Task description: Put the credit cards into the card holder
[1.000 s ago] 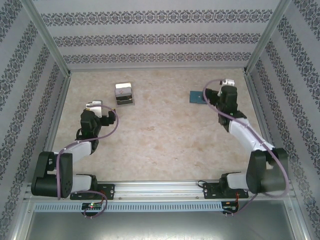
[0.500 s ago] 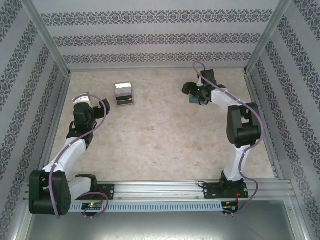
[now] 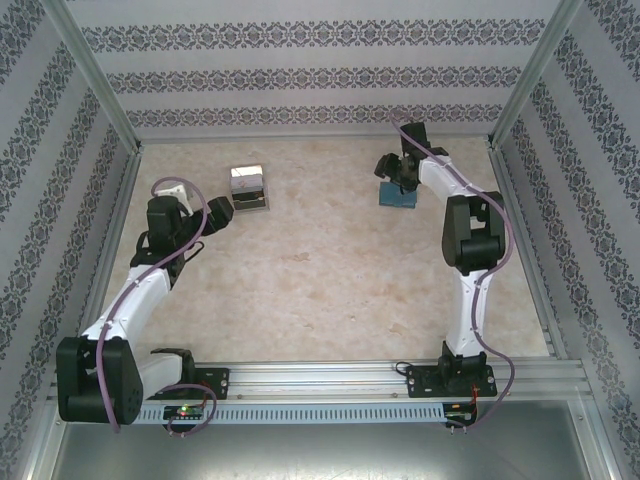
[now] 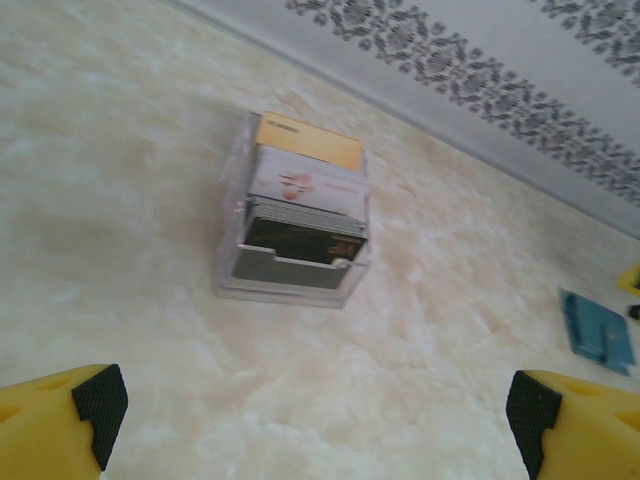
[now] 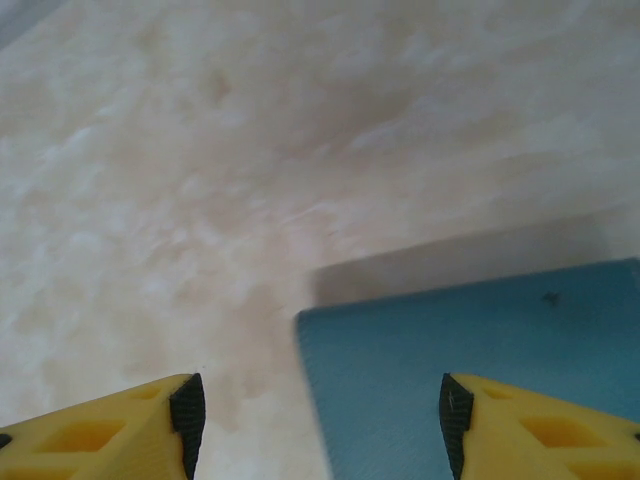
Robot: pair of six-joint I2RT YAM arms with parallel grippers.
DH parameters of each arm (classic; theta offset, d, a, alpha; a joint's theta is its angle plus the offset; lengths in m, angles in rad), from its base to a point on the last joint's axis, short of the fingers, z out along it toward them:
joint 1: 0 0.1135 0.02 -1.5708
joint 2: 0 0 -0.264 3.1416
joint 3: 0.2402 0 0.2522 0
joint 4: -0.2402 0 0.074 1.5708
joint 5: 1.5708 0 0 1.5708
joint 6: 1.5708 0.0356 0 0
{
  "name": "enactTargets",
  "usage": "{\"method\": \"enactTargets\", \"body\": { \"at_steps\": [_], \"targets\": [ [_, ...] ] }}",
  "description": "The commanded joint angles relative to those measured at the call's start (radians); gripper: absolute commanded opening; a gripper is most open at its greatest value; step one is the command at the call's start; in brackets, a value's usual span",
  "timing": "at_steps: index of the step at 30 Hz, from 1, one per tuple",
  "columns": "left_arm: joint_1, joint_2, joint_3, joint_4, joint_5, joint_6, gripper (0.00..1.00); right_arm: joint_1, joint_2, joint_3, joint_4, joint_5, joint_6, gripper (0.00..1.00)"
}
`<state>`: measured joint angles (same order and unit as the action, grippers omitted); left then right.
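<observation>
The credit cards (image 4: pixel 305 200) sit stacked in a small clear box (image 4: pixel 232 270) at about eleven o'clock on the table (image 3: pixel 320 270). A tan one is at the back, with a whitish one and a dark one in front of it, and none is lifted out yet. The card holder (image 3: pixel 397 195) lies flat at about one o'clock, well apart from the cards, and from where I stand it looks folded shut, teal side up. The left gripper (image 3: pixel 222 209) hangs just off the box's seven o'clock side, jaws spread as wide as they go with nothing between them. The right gripper (image 5: pixel 320 420) is low over a corner of the holder, jaws partly apart and gripping nothing, one finger above bare table and the other above the teal cover. I'd call this the approach: each arm is lined up on its own thing, no card picked, no pocket showing. Next, I reckon, the right one has to take the holder, still shut, to the middle of the table while the left waits by the box. The cards are thin and packed tight in that box, so a clean pinch looks fiddly.
</observation>
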<state>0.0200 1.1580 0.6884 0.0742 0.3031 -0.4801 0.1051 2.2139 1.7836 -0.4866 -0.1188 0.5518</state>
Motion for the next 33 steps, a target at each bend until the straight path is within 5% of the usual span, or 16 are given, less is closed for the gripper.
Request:
{"method": "enactTargets", "body": {
  "at_steps": [1,17,33],
  "targets": [
    [0.006,0.002,0.034,-0.042,0.106,-0.031,0.99,0.001,0.062,0.05,-0.094,0.004,-0.005,0.64],
    [-0.004,-0.027,0.087,-0.182,0.156,0.015,0.99,0.092,0.066,0.018,-0.253,-0.131,-0.177,0.59],
    [-0.007,0.0,0.07,-0.186,0.187,0.052,0.99,0.451,-0.238,-0.261,-0.308,-0.381,-0.55,0.55]
  ]
}}
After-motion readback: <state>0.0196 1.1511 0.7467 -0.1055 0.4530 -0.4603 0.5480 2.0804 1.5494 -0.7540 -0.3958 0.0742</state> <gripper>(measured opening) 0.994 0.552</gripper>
